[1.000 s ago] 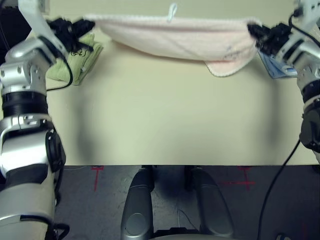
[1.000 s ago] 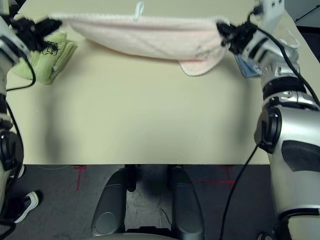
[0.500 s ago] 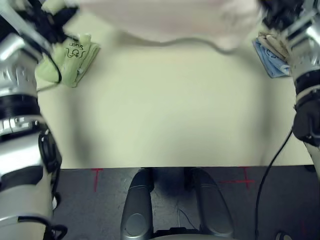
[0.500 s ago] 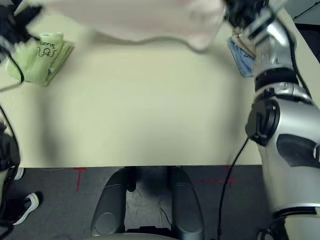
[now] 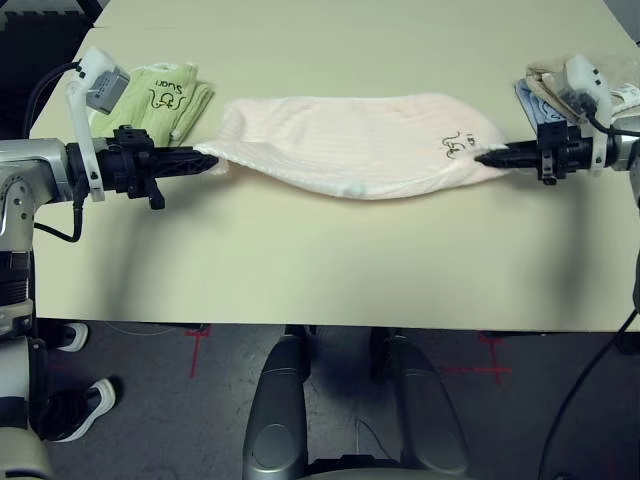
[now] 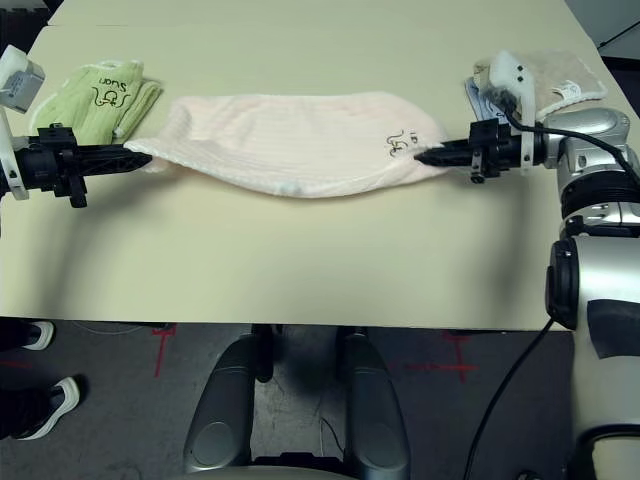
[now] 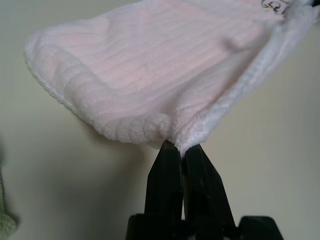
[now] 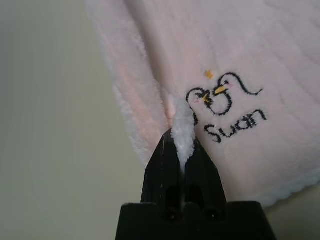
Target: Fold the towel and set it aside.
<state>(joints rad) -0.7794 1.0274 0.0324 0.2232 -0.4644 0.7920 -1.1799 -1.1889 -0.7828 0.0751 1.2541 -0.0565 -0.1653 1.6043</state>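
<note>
The pale pink ribbed towel (image 5: pixel 350 140) lies folded across the middle of the table, stretched between my two grippers. It carries a small embroidered mark (image 8: pixel 225 107) near its right end. My left gripper (image 5: pixel 208 160) is shut on the towel's left corner, its black fingers (image 7: pixel 172 175) pinching the white trim. At the right corner my right gripper (image 5: pixel 482 157) is shut on the trim (image 8: pixel 183 132) too. Both grippers sit low, close to the tabletop.
A light green towel (image 5: pixel 165 95) with printed lettering lies at the far left, just behind my left gripper. A beige towel (image 6: pixel 555 78) on a light blue one (image 6: pixel 475 95) rests at the far right. The near half of the table (image 5: pixel 320 270) is bare.
Both grippers have come down and toward me with the towel, which hung in the air at the table's far side and still has its near edge held up off the table. The head cameras have not moved.
</note>
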